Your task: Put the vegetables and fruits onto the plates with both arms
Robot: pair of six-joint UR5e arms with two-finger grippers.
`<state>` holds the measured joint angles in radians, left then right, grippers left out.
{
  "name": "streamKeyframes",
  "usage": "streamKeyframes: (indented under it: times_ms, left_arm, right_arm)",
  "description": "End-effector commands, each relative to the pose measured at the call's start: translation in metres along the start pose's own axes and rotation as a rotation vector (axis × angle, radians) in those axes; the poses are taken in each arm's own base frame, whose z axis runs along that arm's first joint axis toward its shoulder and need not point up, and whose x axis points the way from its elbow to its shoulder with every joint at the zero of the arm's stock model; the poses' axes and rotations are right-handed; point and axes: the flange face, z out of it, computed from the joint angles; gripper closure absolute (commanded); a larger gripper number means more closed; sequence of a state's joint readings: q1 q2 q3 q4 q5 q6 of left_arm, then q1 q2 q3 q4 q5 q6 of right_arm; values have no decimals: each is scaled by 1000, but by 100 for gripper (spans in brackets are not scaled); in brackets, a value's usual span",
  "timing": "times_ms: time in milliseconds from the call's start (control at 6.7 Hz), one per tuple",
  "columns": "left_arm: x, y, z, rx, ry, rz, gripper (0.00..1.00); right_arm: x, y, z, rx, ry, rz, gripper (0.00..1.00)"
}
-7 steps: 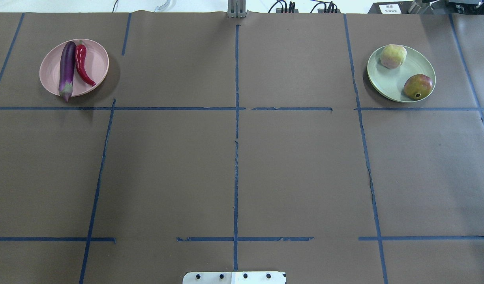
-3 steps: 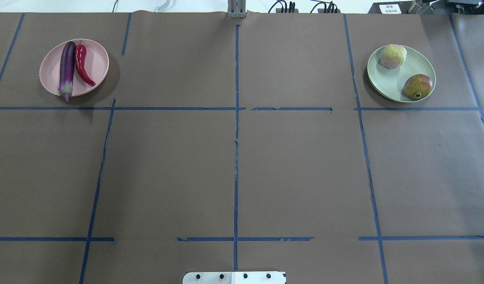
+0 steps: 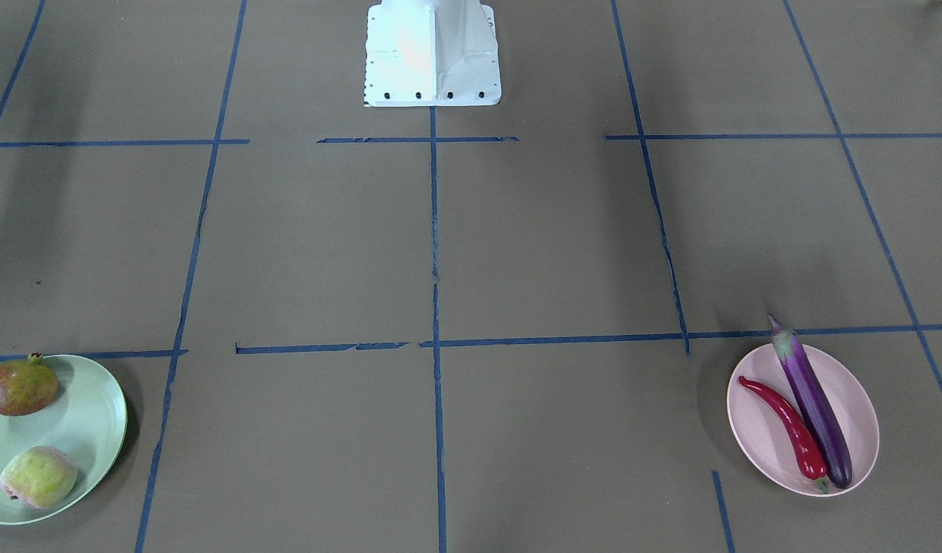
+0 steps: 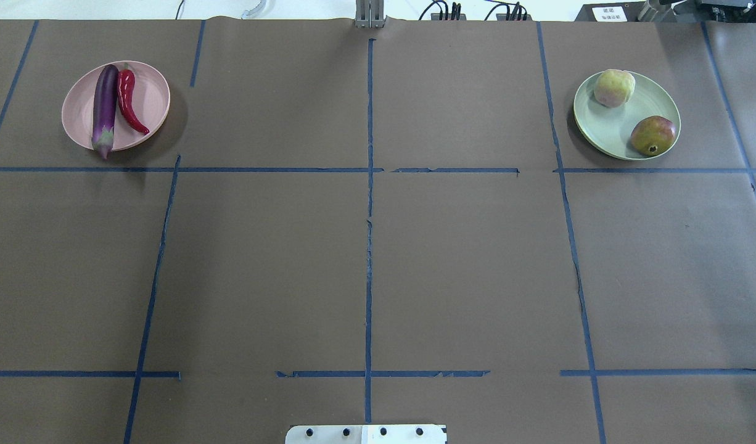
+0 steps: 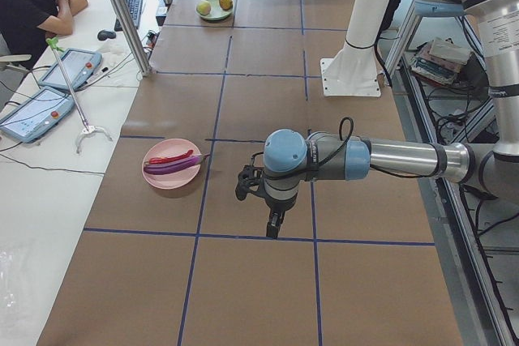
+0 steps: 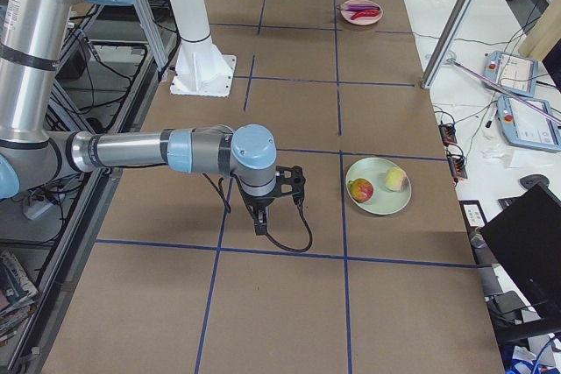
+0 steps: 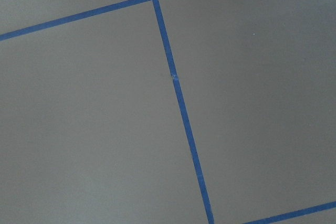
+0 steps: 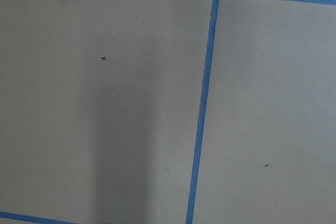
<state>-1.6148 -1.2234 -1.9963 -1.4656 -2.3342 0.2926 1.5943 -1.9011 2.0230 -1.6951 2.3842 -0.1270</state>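
The purple eggplant [image 4: 105,108] and the red chili [image 4: 129,102] lie side by side on the pink plate [image 4: 82,114] at the far left. The peach-like fruit [image 4: 614,87] and the pomegranate [image 4: 653,135] sit on the green plate [image 4: 612,129] at the far right. My left gripper [image 5: 276,224] hangs over bare table, apart from the pink plate [image 5: 172,177]. My right gripper [image 6: 260,225] hangs over bare table, apart from the green plate [image 6: 379,201]. Both show only in the side views, so I cannot tell whether they are open or shut. Both wrist views show only brown paper and blue tape.
Brown paper with blue tape lines covers the table. The white base block [image 3: 432,54] stands at the robot's edge. An operator [image 5: 28,6], tablets [image 5: 36,111] and a metal pole [image 5: 122,14] are on a side table beyond the plates.
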Motion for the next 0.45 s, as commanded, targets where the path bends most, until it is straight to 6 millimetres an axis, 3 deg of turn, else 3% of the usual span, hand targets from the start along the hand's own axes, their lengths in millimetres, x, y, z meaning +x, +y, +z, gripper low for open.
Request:
streamKeyframes:
  times_ms: [0,299]
  left_arm:
    - [1,1,-1,0,-1,0,0]
    - [0,0,0,-10,-13,-3,0]
  right_arm:
    - [-8,-19,-7,20,3,-20,0]
    - [-11,-25,3,1,0,-15,0]
